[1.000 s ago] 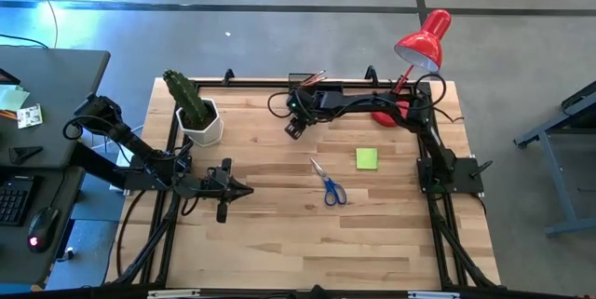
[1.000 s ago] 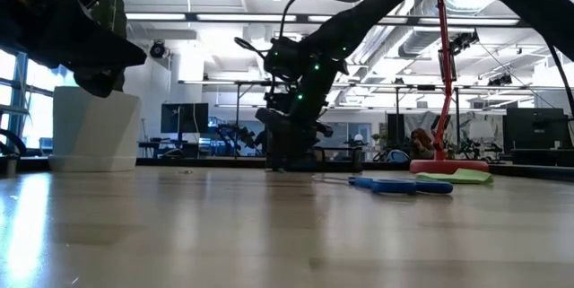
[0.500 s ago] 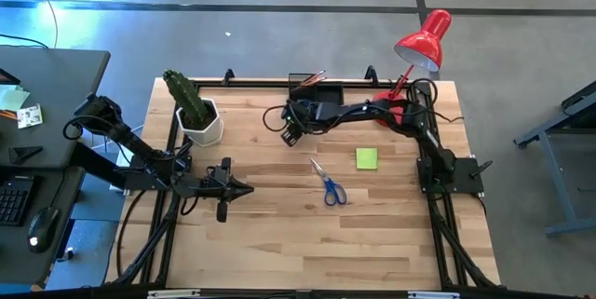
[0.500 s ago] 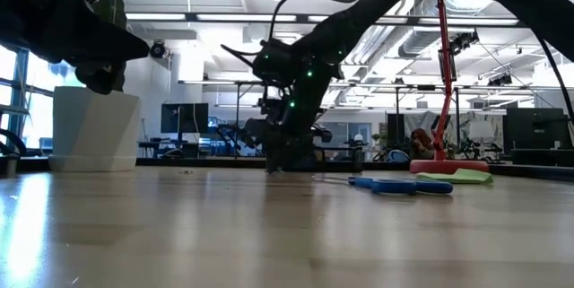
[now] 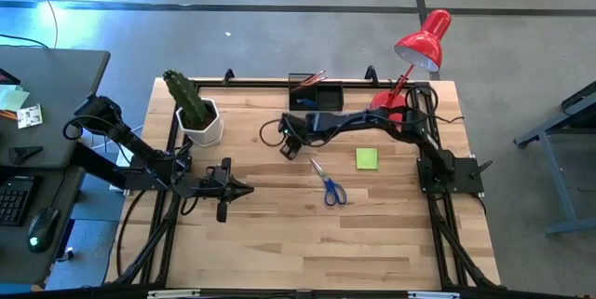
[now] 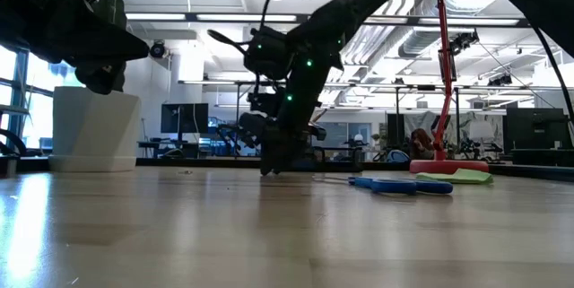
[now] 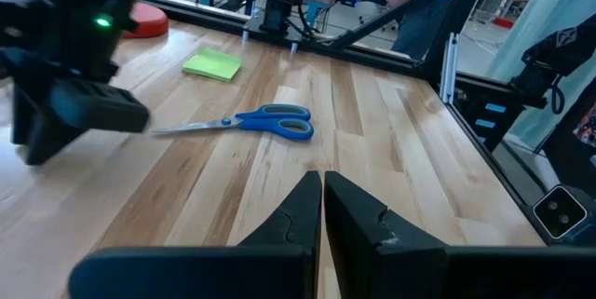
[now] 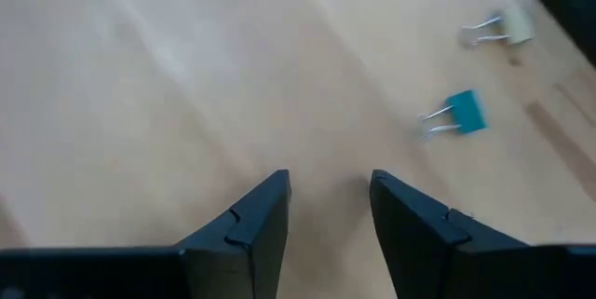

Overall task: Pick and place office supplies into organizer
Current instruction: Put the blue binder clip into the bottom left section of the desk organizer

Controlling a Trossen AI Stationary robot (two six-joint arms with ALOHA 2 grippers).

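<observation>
My right gripper [image 5: 290, 147] hangs open over bare wood left of the blue-handled scissors [image 5: 328, 183], its fingers slanting down with nothing between them [image 8: 328, 197]. Its wrist view shows a small teal binder clip [image 8: 461, 113] and a pale one [image 8: 503, 27] lying on the wood ahead of the fingers. The lime-green sticky pad [image 5: 367, 157] lies flat right of the scissors. The black organizer [image 5: 315, 89] stands at the far edge with pencils in it. My left gripper [image 5: 244, 188] waits shut at the left, pointing toward the scissors [image 7: 251, 122].
A potted cactus in a white pot [image 5: 197, 113] stands at the far left. A red desk lamp [image 5: 424, 43] stands at the far right corner. Bare wood stretches along the table's near half [image 5: 317, 243].
My right gripper has swung from beside the organizer toward the table's near edge and a little down, so the arm no longer covers the organizer. The scissors and sticky pad have stayed in place.
</observation>
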